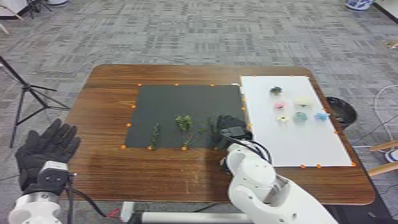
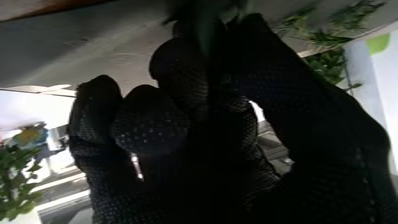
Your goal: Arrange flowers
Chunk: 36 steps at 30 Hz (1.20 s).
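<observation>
My right hand [image 1: 233,126] is at the right edge of the black mat [image 1: 173,100], by the white board. In the right wrist view the thumb and fingers of my right hand [image 2: 200,110] come together on a green stem [image 2: 210,30], its lower part hidden by the glove. Left of this hand, a leafy green sprig [image 1: 184,122] and a thin green sprig [image 1: 155,135] lie on the mat. Small pink, yellow, blue and dark flower heads, such as a pink flower [image 1: 280,105], rest on the white board [image 1: 311,145]. My left hand [image 1: 44,150] is open beside the table's left edge.
Orange markers line the mat and board on the brown table [image 1: 115,175]. A black bin [image 1: 341,112] stands on the floor beyond the right edge. A black tripod [image 1: 27,87] stands at the left. Greenery [image 2: 16,175] and a yellow-blue flower [image 2: 29,135] show in the right wrist view.
</observation>
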Available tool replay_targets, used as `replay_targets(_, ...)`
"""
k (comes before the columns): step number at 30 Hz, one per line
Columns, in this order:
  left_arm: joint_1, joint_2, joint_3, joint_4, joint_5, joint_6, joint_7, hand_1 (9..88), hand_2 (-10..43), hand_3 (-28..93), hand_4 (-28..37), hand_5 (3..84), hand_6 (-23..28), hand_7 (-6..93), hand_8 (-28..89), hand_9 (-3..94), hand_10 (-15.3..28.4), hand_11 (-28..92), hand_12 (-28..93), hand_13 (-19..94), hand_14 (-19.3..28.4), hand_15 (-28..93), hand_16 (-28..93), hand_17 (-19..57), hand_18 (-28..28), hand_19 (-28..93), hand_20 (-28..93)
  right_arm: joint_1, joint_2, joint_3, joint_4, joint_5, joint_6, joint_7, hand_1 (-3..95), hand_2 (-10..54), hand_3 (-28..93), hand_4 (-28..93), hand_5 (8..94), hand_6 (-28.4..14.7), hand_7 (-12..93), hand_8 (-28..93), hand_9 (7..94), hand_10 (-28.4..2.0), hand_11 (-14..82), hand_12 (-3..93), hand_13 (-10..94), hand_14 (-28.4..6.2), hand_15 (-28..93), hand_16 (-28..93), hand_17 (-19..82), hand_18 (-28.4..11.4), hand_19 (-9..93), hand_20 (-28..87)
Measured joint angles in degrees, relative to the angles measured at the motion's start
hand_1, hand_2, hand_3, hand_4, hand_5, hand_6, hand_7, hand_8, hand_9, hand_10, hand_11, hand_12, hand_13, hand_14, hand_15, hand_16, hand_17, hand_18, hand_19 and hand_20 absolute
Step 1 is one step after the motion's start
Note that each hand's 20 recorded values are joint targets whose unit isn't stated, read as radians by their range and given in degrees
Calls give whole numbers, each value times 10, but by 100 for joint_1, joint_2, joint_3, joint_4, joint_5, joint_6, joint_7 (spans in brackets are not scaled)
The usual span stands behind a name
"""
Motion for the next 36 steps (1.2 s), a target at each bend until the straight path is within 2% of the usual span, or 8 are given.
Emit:
replay_targets(2,5,0,1,0,-28,-1,9,238,172,733,-283,451,82,151,-104,388,159,275,92,287,149,371,-68,-53,120,277,116,-11,2,3,-60,27,-42,-10,405,-95,710,-196,702,-44,387,173,689,-177,525,423,735,-123,741,402,368,-284,874,349)
replay_targets(4,6,3,9,1,-43,-28,29,236,168,735,-283,450,82,151,-104,388,159,275,92,287,148,370,-68,-52,120,276,116,-28,3,16,-133,62,-100,-29,368,-95,732,-219,713,-51,337,72,690,-178,520,402,731,-126,737,400,363,-284,867,355)
replay_targets(5,6,5,15,1,-61,-53,47,236,167,736,-283,450,82,150,-104,388,159,275,92,288,148,370,-68,-52,120,276,116,-39,2,37,-178,101,-159,-36,356,-95,739,-219,719,-53,335,-34,692,-179,516,399,731,-126,736,399,363,-284,865,358)
replay_targets(7,7,10,20,3,-120,-99,87,235,167,736,-283,449,81,150,-104,388,159,274,93,288,148,368,-68,-52,120,276,116,-60,2,94,-284,235,-327,-47,347,-95,739,-220,721,-55,330,-78,694,-181,507,394,730,-127,734,398,362,-284,863,359)
replay_targets(12,12,13,23,5,-183,-140,119,236,167,735,-283,449,81,151,-104,389,159,274,93,288,148,366,-67,-52,120,274,117,-59,3,122,-395,348,-428,-78,342,-95,733,-217,723,-59,299,-76,697,-184,490,383,726,-130,733,395,359,-284,862,357)
replay_targets(26,22,-27,19,0,-171,-129,94,237,172,730,-283,451,82,152,-105,390,159,274,93,288,148,366,-66,-52,120,273,119,-99,129,191,-627,114,-366,-83,323,-95,730,-186,730,-65,276,-73,708,-193,478,373,729,-134,738,385,361,-284,864,357)
replay_targets(29,22,-36,19,-1,-171,-124,94,238,173,729,-283,451,82,151,-104,390,159,274,93,289,148,366,-66,-52,120,273,119,-161,163,221,-727,94,-289,-116,319,-72,731,-180,733,-65,270,-71,713,-193,473,370,730,-135,738,384,362,-284,865,357)
replay_targets(36,31,-44,20,-4,-175,-123,116,238,173,730,-283,451,82,151,-104,390,159,273,93,288,148,367,-66,-52,120,273,119,-254,219,378,-812,16,89,-117,328,-65,750,-172,730,-65,234,-73,740,-187,371,295,733,-131,733,375,366,-284,871,352)
